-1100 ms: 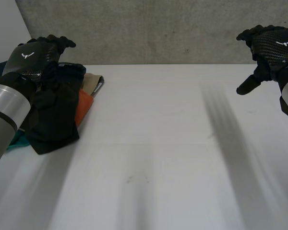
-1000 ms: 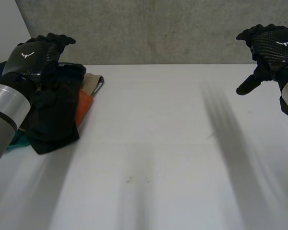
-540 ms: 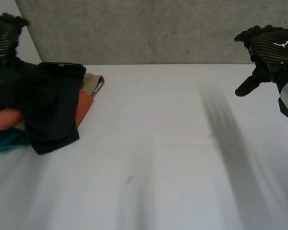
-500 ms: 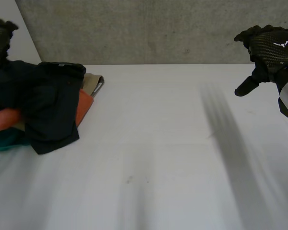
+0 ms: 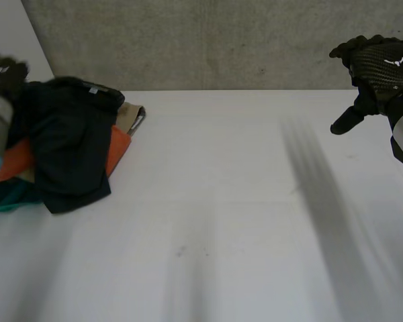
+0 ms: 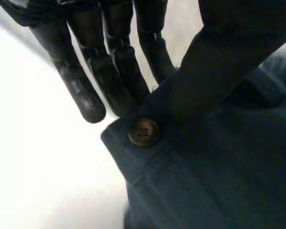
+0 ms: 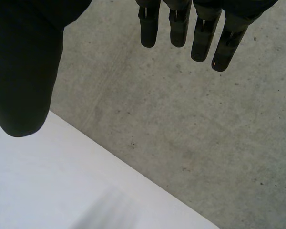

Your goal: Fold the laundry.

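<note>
At the table's [image 5: 221,221] far left corner, the left hand [image 6: 105,67] grasps the navy garment [image 6: 219,167], its thumb pressed on the front of the cloth just beside a brown button [image 6: 143,132] and its fingers reaching behind the same edge. That garment drapes over the top of a laundry pile [image 5: 60,168] by the left edge, with an orange cloth [image 5: 118,149], a beige piece [image 5: 129,113] and a teal one [image 5: 13,196] showing beneath it. Well apart, over the far right corner, the right hand [image 5: 379,67] hangs released in the air, fingers straight, thumb spread, nothing in it, before the concrete wall [image 5: 221,40].
</note>
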Controlling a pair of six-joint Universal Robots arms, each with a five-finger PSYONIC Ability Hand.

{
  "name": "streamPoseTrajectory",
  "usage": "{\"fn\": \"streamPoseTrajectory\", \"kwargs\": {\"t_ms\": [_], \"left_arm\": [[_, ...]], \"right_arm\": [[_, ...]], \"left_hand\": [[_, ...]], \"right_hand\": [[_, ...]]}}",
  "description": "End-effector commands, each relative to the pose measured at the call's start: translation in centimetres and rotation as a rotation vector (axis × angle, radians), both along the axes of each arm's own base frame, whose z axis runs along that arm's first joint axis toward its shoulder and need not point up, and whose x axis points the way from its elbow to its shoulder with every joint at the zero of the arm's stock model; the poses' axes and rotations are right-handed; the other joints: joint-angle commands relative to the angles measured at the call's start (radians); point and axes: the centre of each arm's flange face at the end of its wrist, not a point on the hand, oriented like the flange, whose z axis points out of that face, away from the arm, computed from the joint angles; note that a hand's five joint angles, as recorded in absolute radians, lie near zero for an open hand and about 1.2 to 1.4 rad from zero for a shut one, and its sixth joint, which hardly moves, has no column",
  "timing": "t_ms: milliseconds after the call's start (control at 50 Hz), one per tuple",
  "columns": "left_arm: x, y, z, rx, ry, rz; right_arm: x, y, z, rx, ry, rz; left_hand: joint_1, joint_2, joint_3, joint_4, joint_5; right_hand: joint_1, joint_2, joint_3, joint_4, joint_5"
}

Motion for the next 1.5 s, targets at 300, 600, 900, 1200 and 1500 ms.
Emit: {"fn": "streamPoseTrajectory", "kwargs": {"t_ms": [300, 600, 900, 1200, 1500], "left_arm": [[-28.3, 29.0, -2.5, 0.182, 0.211, -0.927], [-21.3, 23.7, 3.3, 0.088, 0.271, -0.664], [-10.0, 19.1, 0.8, 0.361, 0.202, -0.364], [-12.8, 19.9, -8.4, 0.584, 0.14, -0.437], [-15.6, 17.8, -9.7, 0.475, -0.021, -0.44]], "right_arm": [[-1.2, -0.6, 1.1, -0.032, -0.01, -0.042], [-1.2, -0.8, 1.5, -0.035, -0.005, -0.03], [3.2, 2.1, -5.6, 0.429, 0.262, 0.238], [4.2, 1.3, -13.8, 0.617, 0.317, 0.24], [3.7, 0.7, -15.7, 0.59, 0.369, 0.13]], "left_hand": [[-0.239, -0.328, -0.324, -0.333, -0.239], [-0.925, -1.014, -1.01, -1.02, -0.925], [-0.735, -0.823, -0.819, -0.829, -0.734], [-0.626, -0.714, -0.71, -0.72, -0.626], [0.295, 0.207, 0.211, 0.201, 0.296]], "right_hand": [[-0.023, -0.047, -0.033, -0.056, -0.063], [-0.023, -0.047, -0.033, -0.056, -0.063], [0.081, 0.057, 0.071, 0.048, 0.041], [0.187, 0.163, 0.177, 0.154, 0.147], [1.199, 1.175, 1.189, 1.166, 1.159]]}}
